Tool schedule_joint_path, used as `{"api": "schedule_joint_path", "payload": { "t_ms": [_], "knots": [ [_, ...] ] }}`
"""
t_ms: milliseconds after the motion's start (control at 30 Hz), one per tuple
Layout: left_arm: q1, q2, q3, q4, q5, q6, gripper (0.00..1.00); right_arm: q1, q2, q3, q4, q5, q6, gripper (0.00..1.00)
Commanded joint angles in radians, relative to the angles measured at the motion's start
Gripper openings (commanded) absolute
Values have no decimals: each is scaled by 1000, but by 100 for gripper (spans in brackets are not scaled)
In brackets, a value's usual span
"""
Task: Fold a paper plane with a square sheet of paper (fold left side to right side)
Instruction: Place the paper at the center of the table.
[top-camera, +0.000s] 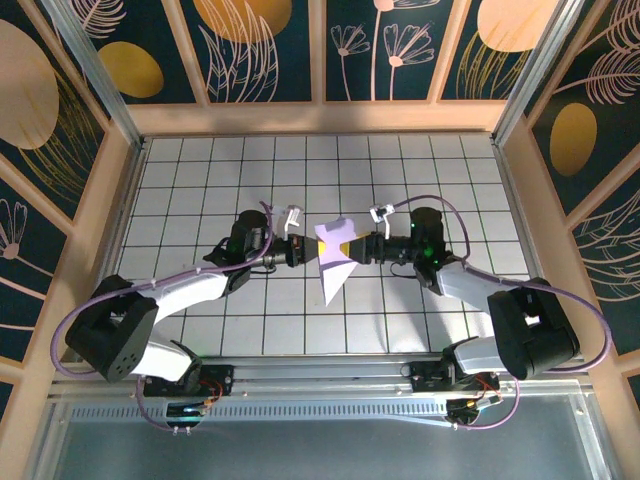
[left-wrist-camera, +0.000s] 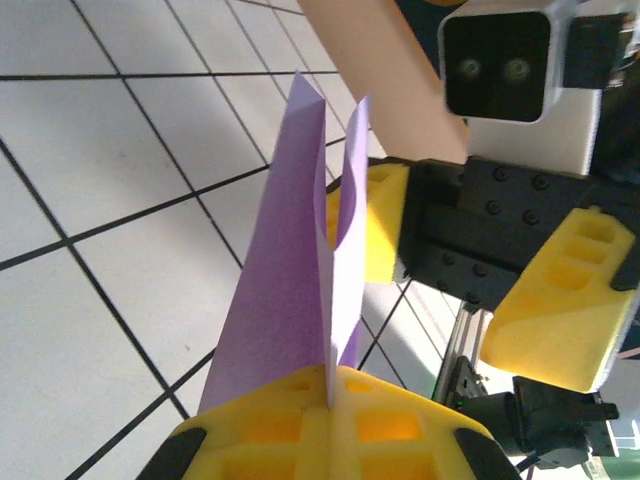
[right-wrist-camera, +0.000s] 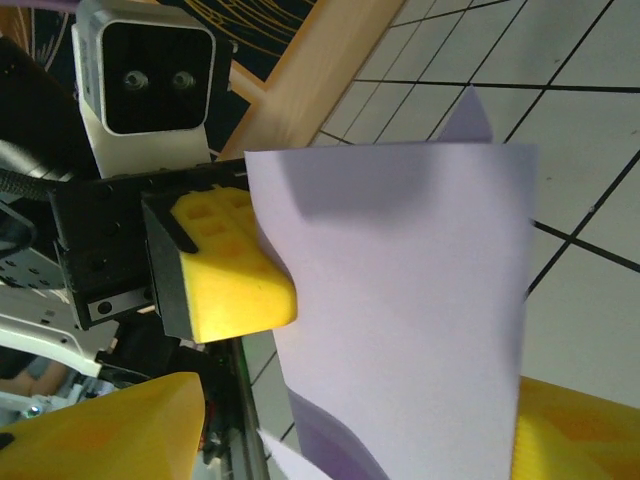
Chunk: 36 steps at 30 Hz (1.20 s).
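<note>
Nearest your left wrist camera, your left gripper (left-wrist-camera: 328, 388) was clenched on one edge of the folded sheet of paper (left-wrist-camera: 285, 260), which stood up edge-on from the closed jaws. Just beyond, your right gripper (right-wrist-camera: 355, 420) faced it with jaws spread wide and gripping nothing, the sheet running between them and one flap just beside one of its yellow fingers (left-wrist-camera: 385, 215). Farther out, the white gridded table (top-camera: 200, 170) lay under both, the sheet held over its middle.

No readable text, label, brand or number (floral wall panels (top-camera: 380, 45) wordless).
</note>
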Motion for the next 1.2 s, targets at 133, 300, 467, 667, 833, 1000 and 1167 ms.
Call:
{"api": "schedule_joint_path", "payload": {
  "t_ms": [133,300,467,667,833,1000,1167],
  "knots": [
    [5,42,11,-12,5,28,0,-1,10,61,-155,37,-100,56],
    [5,51,1,-9,19,29,0,-2,29,87,-183,55,-116,47],
    [5,62,-9,7,31,19,0,-2,54,110,-209,78,-126,33],
    [5,65,-17,-20,-13,27,10,-1,87,120,-227,117,-124,7],
    [5,56,-20,-107,-147,43,47,-1,151,116,-244,190,-103,0],
    [5,7,-17,-226,-319,79,51,-2,205,124,-298,278,-62,0],
    [-46,-74,5,-359,-471,148,50,-4,207,144,-396,358,-13,0]
  ]
}}
